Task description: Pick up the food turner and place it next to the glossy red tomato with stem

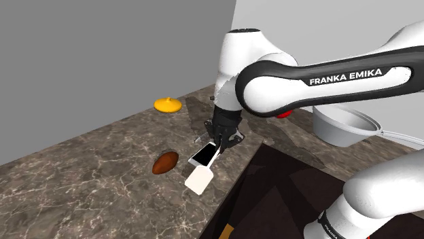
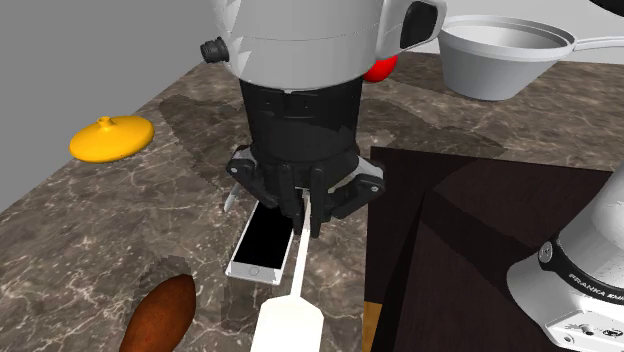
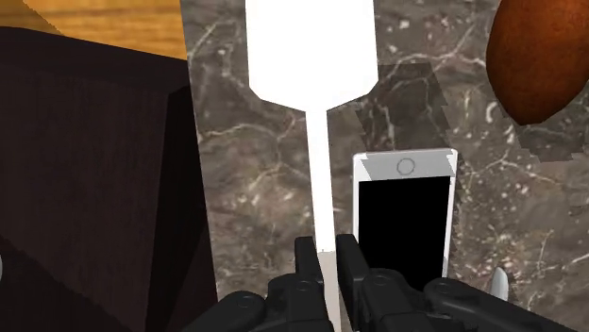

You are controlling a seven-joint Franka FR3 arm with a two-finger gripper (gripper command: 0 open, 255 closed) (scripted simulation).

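Note:
The food turner (image 1: 198, 180) is plain white, with a broad flat blade (image 3: 311, 47) and a thin straight handle (image 2: 302, 250). My black gripper (image 1: 221, 141) (image 2: 306, 222) (image 3: 326, 259) is shut on the end of that handle, the blade pointing away from the hand toward the counter's front edge. The blade's shadow falls a little to one side of it on the marble. The red tomato (image 1: 285, 113) (image 2: 378, 68) sits farther back on the counter, mostly hidden behind the arm.
A white-framed phone (image 1: 202, 155) (image 2: 262, 245) (image 3: 404, 217) lies right beside the turner's handle. A brown oval object (image 1: 165, 162) (image 2: 160, 312) lies past it. A yellow lid (image 1: 167, 104), a grey pot (image 1: 343, 125) and the dark stand (image 2: 480, 240) border the counter.

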